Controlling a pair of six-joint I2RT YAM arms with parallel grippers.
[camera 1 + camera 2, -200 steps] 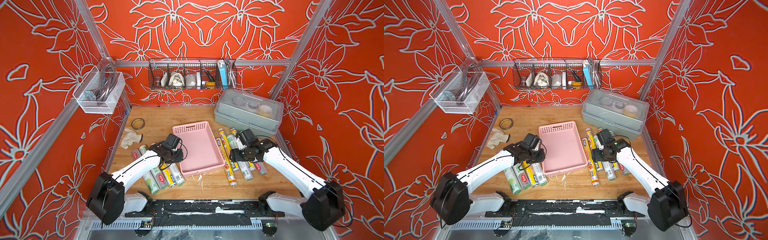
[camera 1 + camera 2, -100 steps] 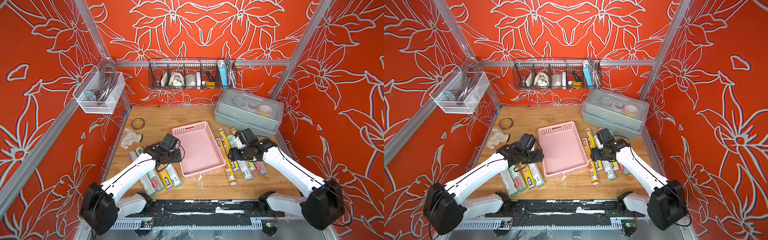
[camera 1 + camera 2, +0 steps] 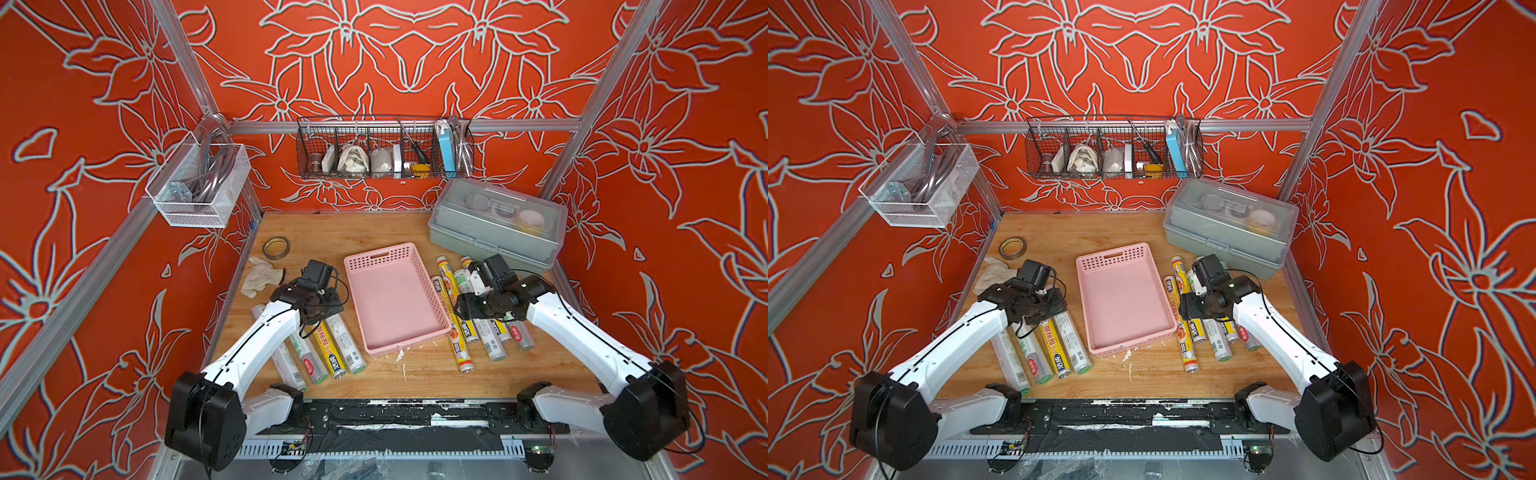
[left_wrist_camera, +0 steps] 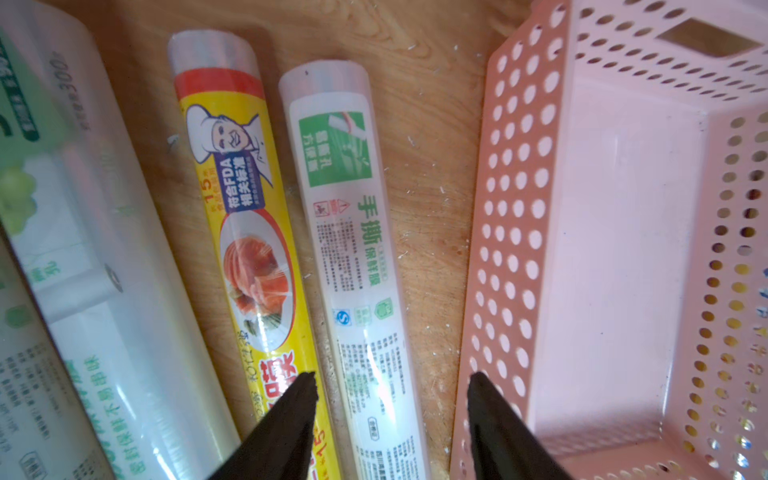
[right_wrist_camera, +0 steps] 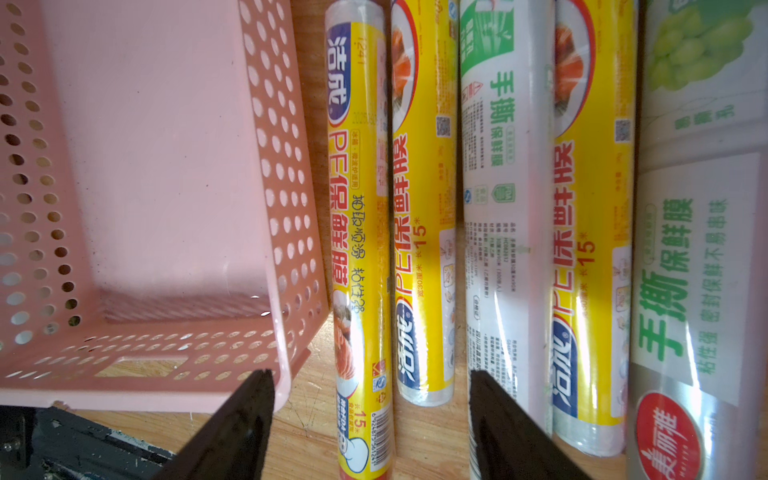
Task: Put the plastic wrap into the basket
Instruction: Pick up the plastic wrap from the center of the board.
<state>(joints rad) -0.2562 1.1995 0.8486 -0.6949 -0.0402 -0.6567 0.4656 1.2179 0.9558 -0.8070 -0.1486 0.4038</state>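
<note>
- Since approx. 1 s ago, the L arm is seen swung outward. The left gripper is shifted slightly away from the pink basket. The R arm is barely changed.
- Left gripper: dark fingers are held apart, astride a white-green roll. No contact is seen and nothing is clamped.
- Right gripper: fingers are spread over two yellow rolls just beside the basket. Nothing is held.
- Plastic wrap rolls are long slim cylinders in glossy film, some yellow w/ food photos, some white-green. Four lie side by side left of the basket and five right of it. All lie on the table, outside the basket.
- The basket is a shallow rectangle of smooth pink plastic. Its walls are perforated w/ round holes, and a handle slot is cut in the end wall.
- The wooden table is scuffed, w/ pale flecks.
- A black wire basket is hung on the back wall, w/ a screwdriver, a blue item and white bits inside.
- A white mesh basket is hung on the left wall, w/ grey tubing inside.
- A grey lidded box is set at the far right. Its contents are dim through the lid.
- A tape ring and a pale cloth lie at the far left.
</note>
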